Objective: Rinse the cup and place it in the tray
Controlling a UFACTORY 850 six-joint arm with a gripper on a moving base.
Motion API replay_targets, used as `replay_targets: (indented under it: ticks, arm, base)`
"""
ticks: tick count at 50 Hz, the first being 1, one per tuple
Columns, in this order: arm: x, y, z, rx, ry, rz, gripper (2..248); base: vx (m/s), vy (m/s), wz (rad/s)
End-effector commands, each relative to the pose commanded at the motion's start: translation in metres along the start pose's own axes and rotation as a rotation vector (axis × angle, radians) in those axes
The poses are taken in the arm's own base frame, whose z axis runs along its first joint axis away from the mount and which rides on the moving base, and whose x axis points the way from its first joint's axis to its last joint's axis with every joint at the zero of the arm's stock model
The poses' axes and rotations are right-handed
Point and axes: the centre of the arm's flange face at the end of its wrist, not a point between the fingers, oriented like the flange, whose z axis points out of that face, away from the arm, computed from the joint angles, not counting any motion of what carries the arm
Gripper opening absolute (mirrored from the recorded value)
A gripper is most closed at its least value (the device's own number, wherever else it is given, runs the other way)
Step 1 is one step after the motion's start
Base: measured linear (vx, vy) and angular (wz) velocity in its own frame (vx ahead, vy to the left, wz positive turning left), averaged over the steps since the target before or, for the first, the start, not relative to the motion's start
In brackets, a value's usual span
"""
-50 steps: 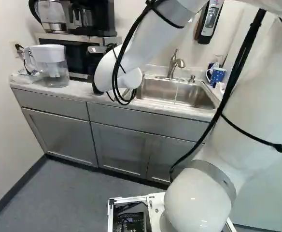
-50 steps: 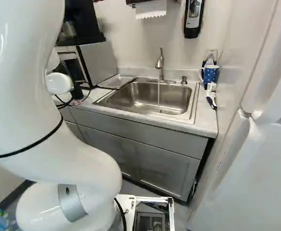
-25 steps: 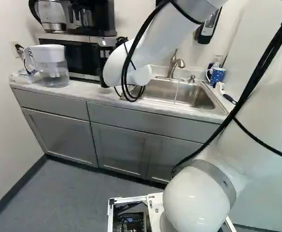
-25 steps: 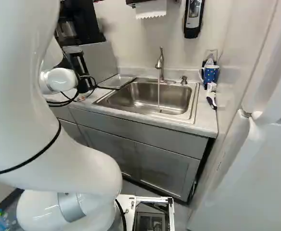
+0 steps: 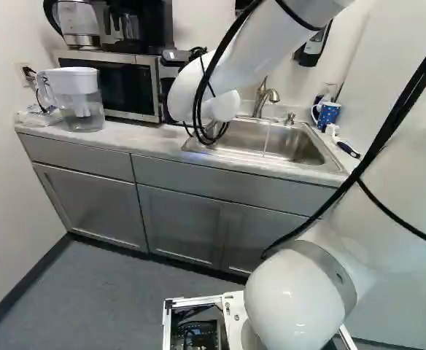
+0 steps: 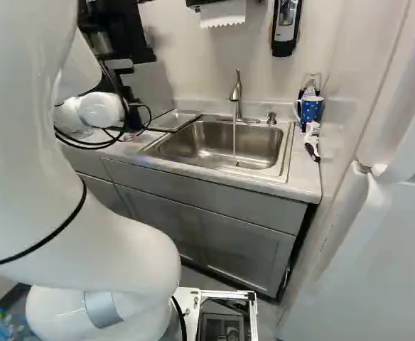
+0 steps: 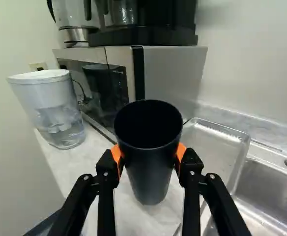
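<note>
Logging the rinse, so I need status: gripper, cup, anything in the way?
Gripper shut on cup. Microwave close beyond it. Tap running; path to sink looks unobstructed.

Comes to one black cup point(image 7: 151, 172) and one metal tray point(image 7: 215, 147) in the wrist view. Includes one pitcher point(image 5: 82, 102), one kettle point(image 5: 79, 20), one microwave point(image 5: 122, 89) at upper left and three cabinet doors point(image 5: 93, 208) lower down in the left base view. Adds one sink point(image 6: 222, 145), one faucet point(image 6: 238, 92), one blue mug point(image 6: 311, 111) in the right.
</note>
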Motion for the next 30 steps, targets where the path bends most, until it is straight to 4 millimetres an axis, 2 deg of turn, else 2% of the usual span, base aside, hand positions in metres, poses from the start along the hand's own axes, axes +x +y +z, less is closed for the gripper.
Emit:
replay_targets:
  ticks: [30]
  arm:
    - [0.0, 0.046, 0.0, -0.101, -0.001, 0.018, 123]
  base:
    - [0.0, 0.0, 0.0]
